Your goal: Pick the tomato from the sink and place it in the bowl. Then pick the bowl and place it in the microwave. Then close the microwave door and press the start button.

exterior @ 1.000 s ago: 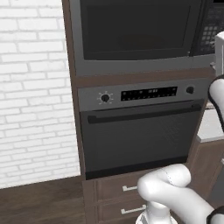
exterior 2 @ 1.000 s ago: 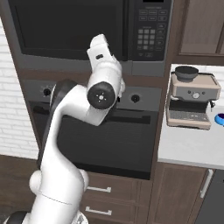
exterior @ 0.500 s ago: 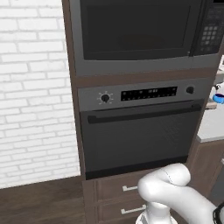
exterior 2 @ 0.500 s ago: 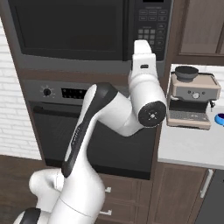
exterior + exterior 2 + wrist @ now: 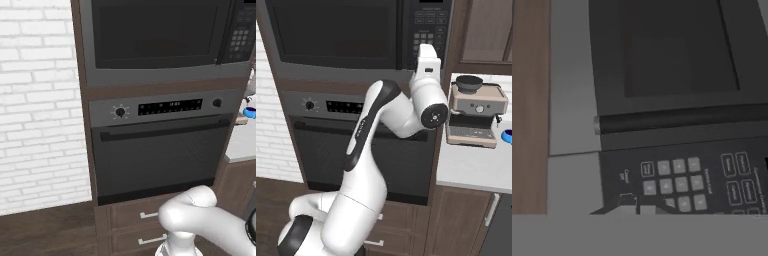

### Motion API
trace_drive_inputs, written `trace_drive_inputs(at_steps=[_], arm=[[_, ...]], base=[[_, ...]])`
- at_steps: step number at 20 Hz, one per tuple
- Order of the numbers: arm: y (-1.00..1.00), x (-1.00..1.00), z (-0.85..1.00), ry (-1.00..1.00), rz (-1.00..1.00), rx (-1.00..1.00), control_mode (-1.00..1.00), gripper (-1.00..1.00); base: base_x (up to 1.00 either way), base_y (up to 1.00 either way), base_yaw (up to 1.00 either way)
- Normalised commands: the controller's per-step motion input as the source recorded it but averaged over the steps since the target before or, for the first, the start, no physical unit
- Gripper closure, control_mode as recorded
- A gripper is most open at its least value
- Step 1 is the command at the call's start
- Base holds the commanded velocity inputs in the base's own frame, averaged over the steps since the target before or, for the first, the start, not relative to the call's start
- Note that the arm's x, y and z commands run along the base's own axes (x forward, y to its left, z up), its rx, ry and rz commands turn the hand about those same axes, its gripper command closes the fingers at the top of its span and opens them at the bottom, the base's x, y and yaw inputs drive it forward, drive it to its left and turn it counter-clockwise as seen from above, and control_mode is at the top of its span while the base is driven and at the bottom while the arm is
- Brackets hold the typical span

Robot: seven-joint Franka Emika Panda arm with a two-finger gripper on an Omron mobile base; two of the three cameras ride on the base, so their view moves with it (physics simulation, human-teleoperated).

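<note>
Closest to the hand camera, the gripper (image 5: 637, 204) has its jaws clenched together on nothing, tips poised right at the key panel (image 5: 692, 182); I judge the closed jaws form a single point for pressing start. Behind the keys, the microwave door (image 5: 155, 35) stands shut across the microwave (image 5: 356, 32). Below it sits the oven (image 5: 160, 145); farther right, a coffee machine (image 5: 476, 112) rests on the counter (image 5: 471, 167).

Pale counter (image 5: 476, 167) sat at 3 o'clock of the oven column. Coffee machine (image 5: 476, 116) stood on it toward the back. Blue cup (image 5: 506, 136) rested at the machine's 3 o'clock, partly cut off.
</note>
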Motion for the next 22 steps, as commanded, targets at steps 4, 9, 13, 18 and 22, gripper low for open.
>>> trace_drive_inputs(at_steps=[4, 9, 13, 18, 22], arm=[[-0.19, 0.72, -0.04, 0.00, 0.00, 0.02, -1.00, 1.00], [-0.36, 0.35, -0.07, 0.00, 0.00, 0.02, -1.00, 1.00], [-0.23, 0.53, -0.10, 0.00, 0.00, 0.00, -1.00, 1.00], [-0.04, 0.46, -0.02, 0.00, 0.00, 0.00, -1.00, 1.00], [0.00, 0.18, 0.00, 0.00, 0.00, 0.00, -1.00, 1.00]], base=[[0.00, 0.00, 0.00], [0.00, 0.00, 0.00], [0.00, 0.00, 0.00], [0.00, 0.00, 0.00], [0.00, 0.00, 0.00]])
